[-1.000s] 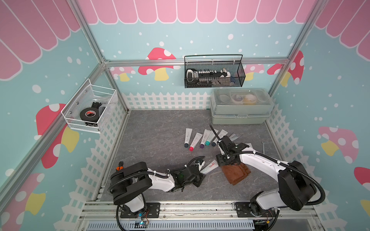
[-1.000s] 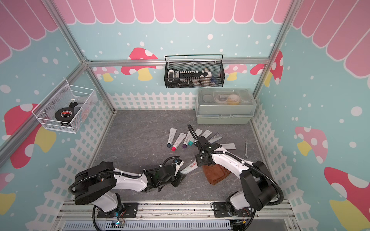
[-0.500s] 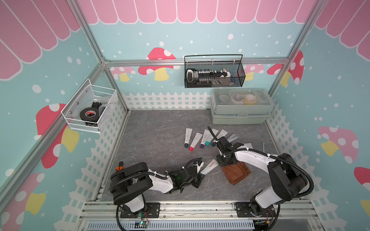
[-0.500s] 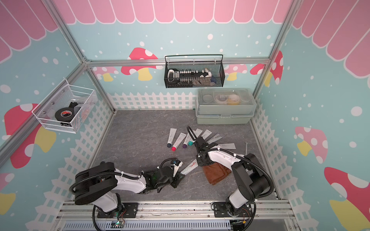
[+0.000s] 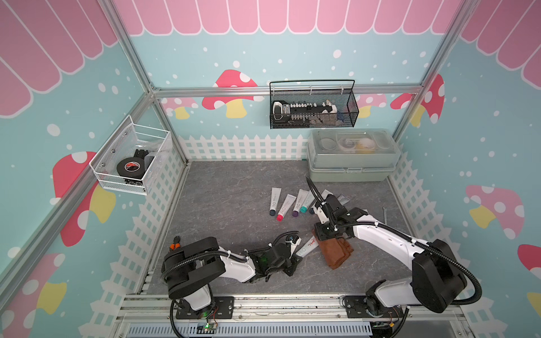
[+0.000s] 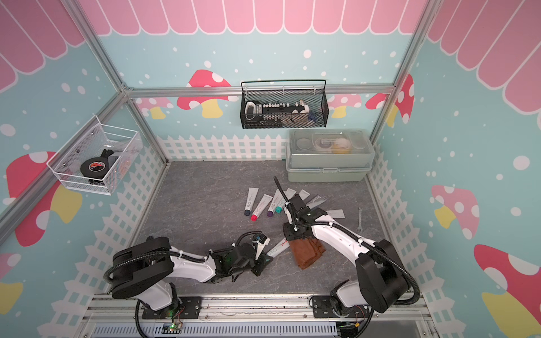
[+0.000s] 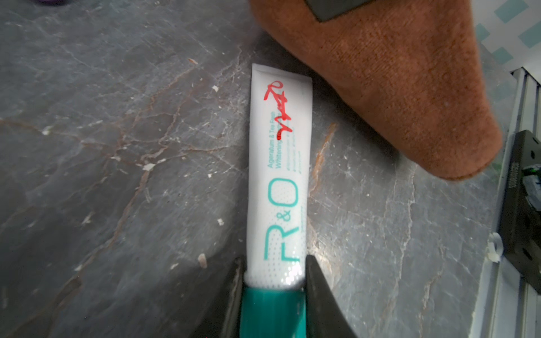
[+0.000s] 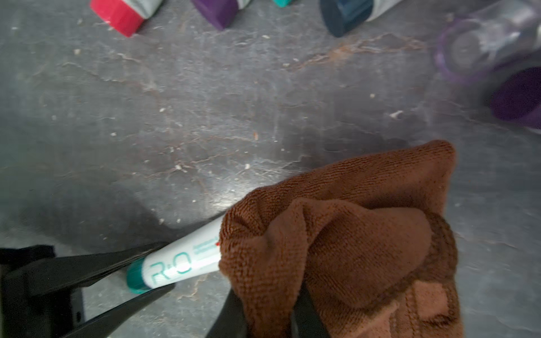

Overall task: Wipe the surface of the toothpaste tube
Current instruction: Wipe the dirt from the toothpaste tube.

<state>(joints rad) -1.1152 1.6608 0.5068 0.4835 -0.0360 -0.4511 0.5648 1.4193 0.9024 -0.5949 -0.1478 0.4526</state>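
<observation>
A white toothpaste tube (image 5: pixel 306 248) (image 6: pixel 278 248) with a teal cap and a red scribble lies flat near the front middle of the grey floor. My left gripper (image 7: pixel 273 292) (image 5: pixel 293 258) is shut on its cap end, a finger on each side. A brown cloth (image 5: pixel 336 252) (image 6: pixel 308 252) lies just right of the tube, and one fold is held up beside the tube's flat end (image 8: pixel 181 263). My right gripper (image 8: pixel 269 316) (image 5: pixel 321 234) is shut on a bunched edge of the cloth (image 8: pixel 336 248). The red scribble (image 7: pixel 278 105) shows beside the cloth (image 7: pixel 395 87).
A row of several other tubes (image 5: pixel 289 203) with coloured caps lies behind the right wrist. A pale green lidded box (image 5: pixel 351 159) stands at the back right. A small wrench (image 5: pixel 385 215) lies by the right fence. Wire baskets (image 5: pixel 313 108) (image 5: pixel 131 158) hang on the walls.
Both grippers have closed, the left on the tube's cap end and the right on the cloth's edge. The right wrist has risen a little.
</observation>
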